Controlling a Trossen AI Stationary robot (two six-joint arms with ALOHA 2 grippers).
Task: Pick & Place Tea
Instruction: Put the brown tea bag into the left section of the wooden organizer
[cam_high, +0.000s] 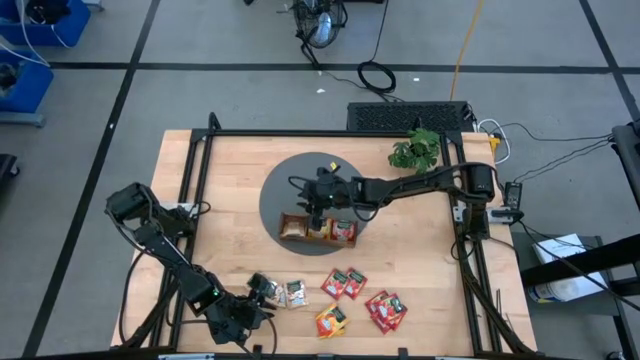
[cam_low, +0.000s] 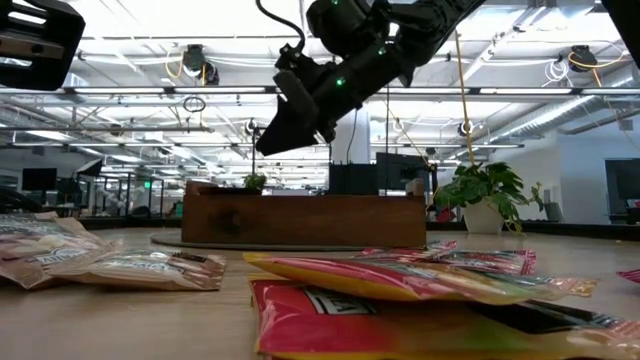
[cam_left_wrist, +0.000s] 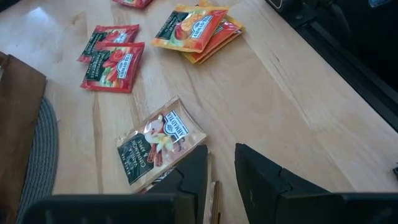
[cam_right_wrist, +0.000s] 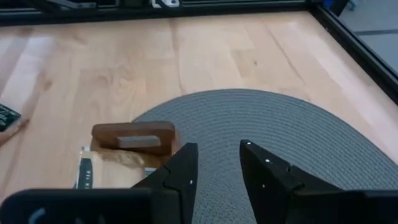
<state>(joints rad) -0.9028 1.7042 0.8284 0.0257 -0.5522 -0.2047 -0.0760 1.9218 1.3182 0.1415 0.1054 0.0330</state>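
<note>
Near the front edge of the desk (cam_high: 190, 170) the left gripper (cam_high: 262, 290) waits low down. Its fingers (cam_left_wrist: 261, 177) are apart and hold nothing. A pale cream tea bag (cam_left_wrist: 158, 148) lies flat just in front of them, almost touching.

A little further along the front edge lie more tea bags. Two orange-yellow tea bags (cam_high: 331, 320) sit one on the other. Red tea bags (cam_high: 343, 284) lie in a pair beside them, and more red ones (cam_high: 386, 311) lie closer to the right edge. All of them are flat on the wood and still need to be moved.

In the middle of the desk sits a round grey mat (cam_high: 300, 175). The brown wooden tray (cam_high: 318, 231) stands on the front part of the mat. It already has some tea in it; from the right wrist view a pale tea bag (cam_right_wrist: 106, 168) shows in one part.

The right gripper (cam_high: 318, 205) hangs just above the tray. Its fingers (cam_right_wrist: 270, 177) are apart and nothing is between them, so I think it has let its bag go.

To do this step well, the right arm should lift straight up so it does not bump the tray wall. Then it can go for another bag of the same colour. Flat bags are thin, so the fingers must press low to the wood and pinch one edge.

At the back right corner stands a small green plant (cam_high: 415, 150).
</note>
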